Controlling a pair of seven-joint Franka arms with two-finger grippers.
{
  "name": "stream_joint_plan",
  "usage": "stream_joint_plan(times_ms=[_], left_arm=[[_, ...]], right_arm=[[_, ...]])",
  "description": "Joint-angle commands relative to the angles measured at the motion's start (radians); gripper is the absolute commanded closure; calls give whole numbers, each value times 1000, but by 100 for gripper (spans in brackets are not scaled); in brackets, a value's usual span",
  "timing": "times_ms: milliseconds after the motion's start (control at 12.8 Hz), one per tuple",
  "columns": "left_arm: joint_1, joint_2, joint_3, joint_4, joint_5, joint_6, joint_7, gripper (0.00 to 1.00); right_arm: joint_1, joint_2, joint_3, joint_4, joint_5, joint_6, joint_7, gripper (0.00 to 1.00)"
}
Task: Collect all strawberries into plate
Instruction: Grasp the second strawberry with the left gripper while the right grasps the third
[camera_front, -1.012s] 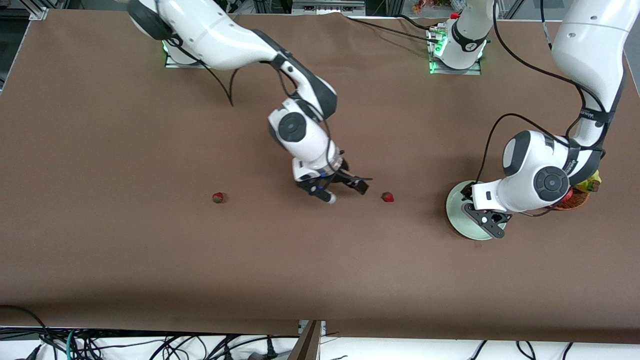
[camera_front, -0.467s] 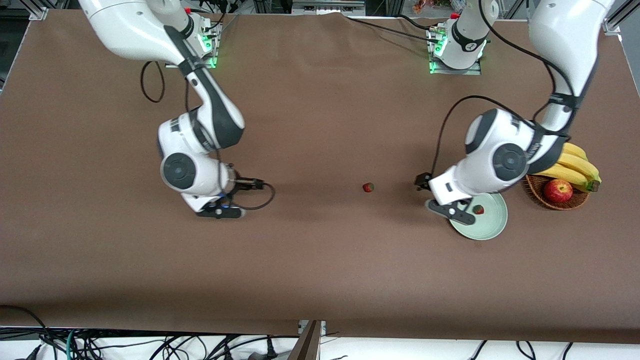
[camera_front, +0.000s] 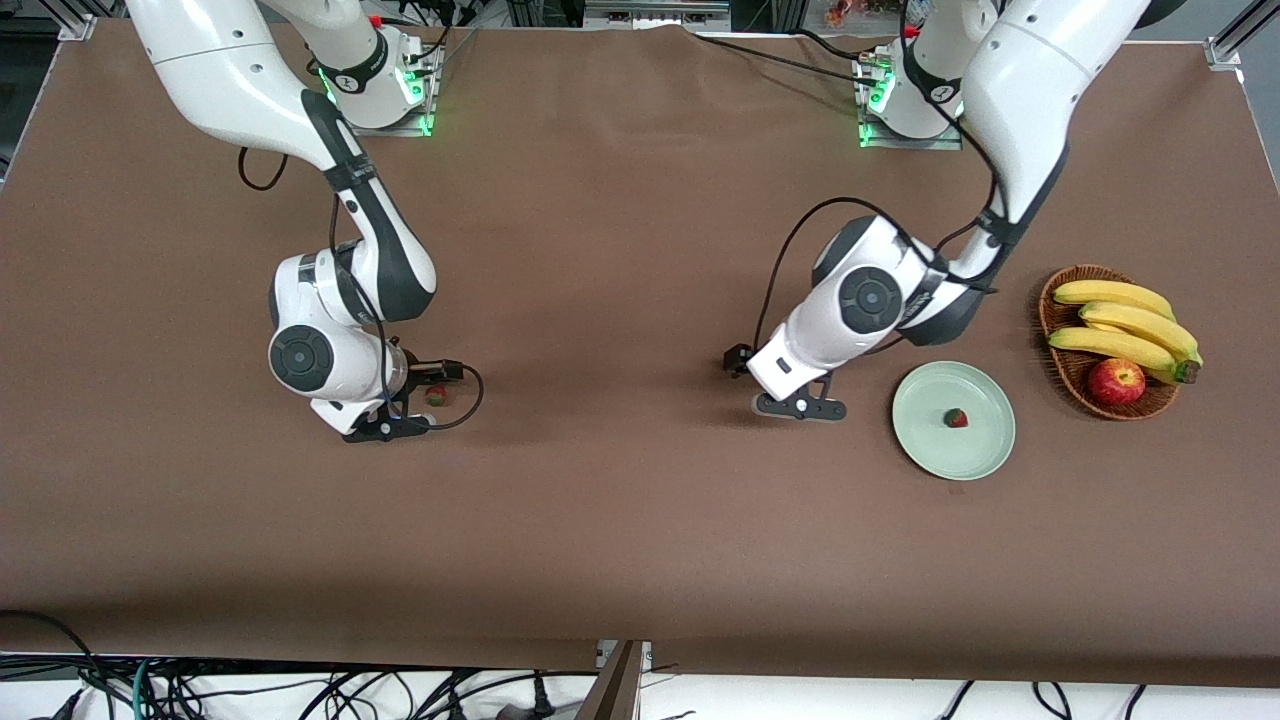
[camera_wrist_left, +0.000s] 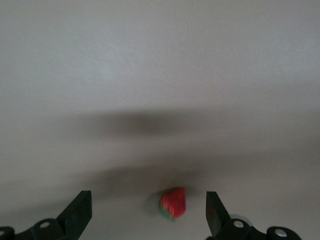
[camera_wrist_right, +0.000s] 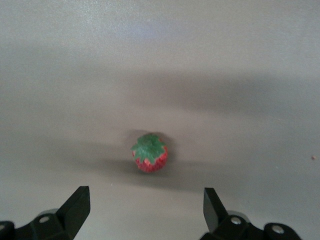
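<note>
One strawberry (camera_front: 957, 418) lies in the plate (camera_front: 985, 445). Both grippers gape empty, each over a loose berry mid-table: left gripper (camera_wrist_left: 148, 212) over one (camera_wrist_left: 172, 203), right gripper (camera_wrist_right: 145, 209) over another (camera_wrist_right: 150, 153). Berries look light and soft; pinch gently across the body.

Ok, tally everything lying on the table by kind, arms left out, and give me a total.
strawberries: 3
plate: 1
wicker basket: 1
banana bunch: 1
apple: 1
Total: 7
</note>
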Motion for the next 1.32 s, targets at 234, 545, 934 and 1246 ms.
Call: stream_joint_plan(times_ms=[234, 545, 934, 1246], left_arm=[[-86, 36, 12, -33, 76, 30, -187, 0], [-92, 53, 13, -54, 156, 30, -189, 0], [-93, 53, 12, -51, 188, 30, -187, 90], [-66, 15, 10, -48, 189, -16, -169, 100]], right_arm=[[0, 32, 6, -34, -12, 116, -12, 0], [2, 39, 6, -34, -13, 133, -16, 58], [5, 30, 9, -31, -13, 127, -42, 100], [11, 26, 96, -12, 7, 114, 85, 100]])
